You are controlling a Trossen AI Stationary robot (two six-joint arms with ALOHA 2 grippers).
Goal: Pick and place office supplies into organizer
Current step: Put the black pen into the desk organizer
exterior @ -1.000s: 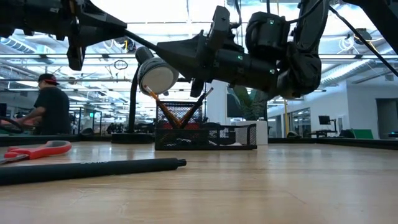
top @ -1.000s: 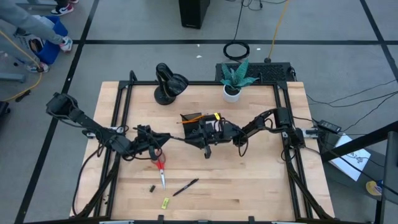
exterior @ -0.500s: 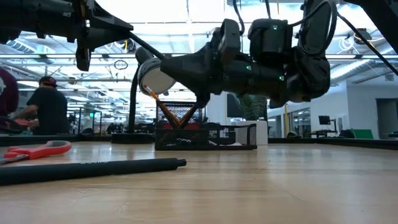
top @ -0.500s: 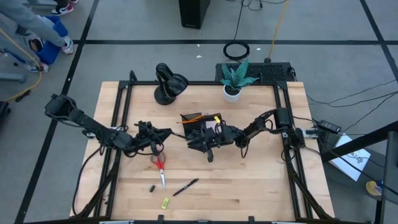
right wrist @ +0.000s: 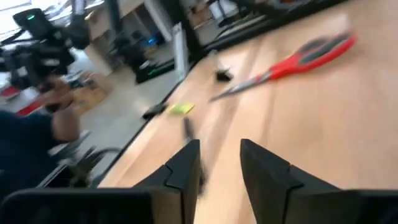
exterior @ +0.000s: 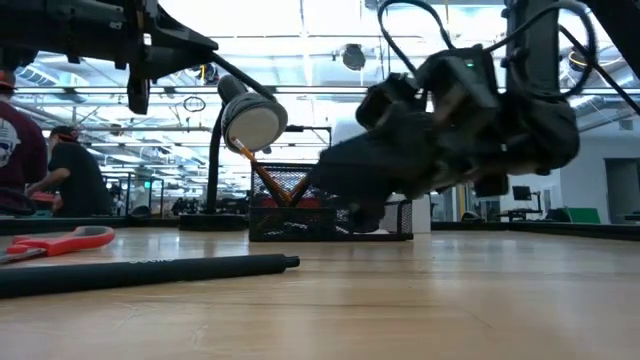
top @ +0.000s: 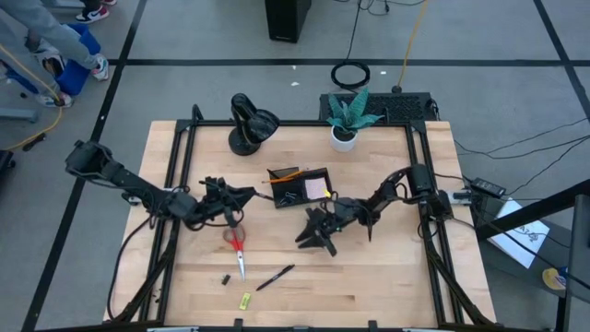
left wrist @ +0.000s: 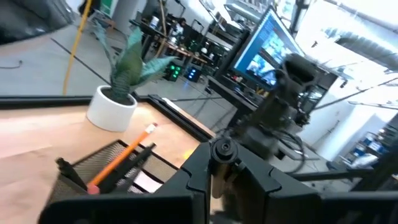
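Now red-handled scissors flat beside black pen.

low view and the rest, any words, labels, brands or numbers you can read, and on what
None can be read.
Person's dark shirt, low view: white print, too blurred.
Monitor, left wrist view: lit blue screen, content too small.
Pen: a faint mark, unreadable.

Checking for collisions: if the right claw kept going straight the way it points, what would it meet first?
Probably the black pen: the right claw, fingers apart and empty, points toward it across bare table. The scissors lie off to one side. Depth is uncertain.
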